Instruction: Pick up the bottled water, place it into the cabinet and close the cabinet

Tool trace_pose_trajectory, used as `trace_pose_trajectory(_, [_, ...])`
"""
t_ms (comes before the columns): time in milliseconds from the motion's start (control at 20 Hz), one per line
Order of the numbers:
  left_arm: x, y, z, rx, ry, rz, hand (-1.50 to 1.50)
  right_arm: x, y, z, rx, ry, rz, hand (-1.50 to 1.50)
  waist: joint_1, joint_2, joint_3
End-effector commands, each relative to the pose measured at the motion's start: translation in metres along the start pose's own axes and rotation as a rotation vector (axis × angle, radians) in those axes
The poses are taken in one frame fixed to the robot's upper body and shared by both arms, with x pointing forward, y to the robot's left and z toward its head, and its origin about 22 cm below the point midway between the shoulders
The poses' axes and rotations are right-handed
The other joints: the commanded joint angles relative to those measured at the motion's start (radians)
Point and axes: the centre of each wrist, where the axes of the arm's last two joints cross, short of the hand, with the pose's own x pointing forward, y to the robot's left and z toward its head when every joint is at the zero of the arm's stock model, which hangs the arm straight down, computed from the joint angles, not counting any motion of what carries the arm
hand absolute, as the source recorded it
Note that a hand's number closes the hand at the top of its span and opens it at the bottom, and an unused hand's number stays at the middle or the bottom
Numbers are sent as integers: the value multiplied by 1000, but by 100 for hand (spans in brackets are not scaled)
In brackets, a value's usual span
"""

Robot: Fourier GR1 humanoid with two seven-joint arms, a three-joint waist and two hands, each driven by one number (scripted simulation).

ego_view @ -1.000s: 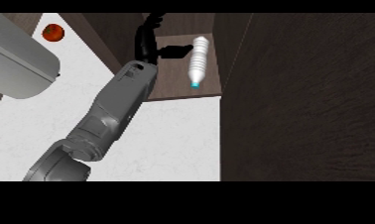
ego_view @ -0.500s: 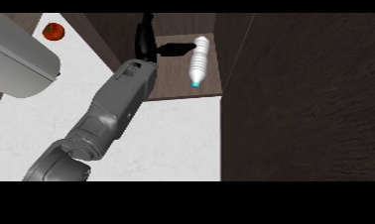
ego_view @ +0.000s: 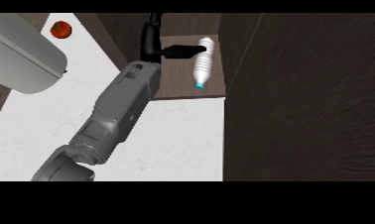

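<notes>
The bottled water (ego_view: 203, 64) lies on its side on the brown cabinet shelf (ego_view: 176, 82), with its blue cap toward the shelf's front edge. My left hand (ego_view: 150, 39) is just left of it, inside the cabinet opening. Its fingers point straight up and away from me, and the hand is open. The thumb (ego_view: 183, 49) sticks out to the right and reaches the bottle's far end; I cannot tell whether it touches. My right hand does not show.
The dark wooden cabinet door (ego_view: 307, 109) stands open and fills the right side. A white counter (ego_view: 183, 139) runs below the shelf. A red tomato (ego_view: 61, 29) sits at the far left. A pale grey rounded shape (ego_view: 26, 62) covers the left edge.
My left hand has moved a little toward the bottle, and its thumb now reaches further across it. The bottle has stayed where it lies on the shelf.
</notes>
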Motion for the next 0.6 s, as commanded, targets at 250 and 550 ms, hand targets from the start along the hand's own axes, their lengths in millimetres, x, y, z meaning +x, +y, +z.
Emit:
trace_pose_trajectory(250, [-26, 35, 20, -31, -56, 122, -150, 8, 8, 4, -53, -6, 5, -150, 66, -27, -4])
trace_pose_trajectory(550, [-21, 21, 32, -63, -60, 205, -150, 2, -1, 9, -86, 6, 9, -150, 89, -34, -3])
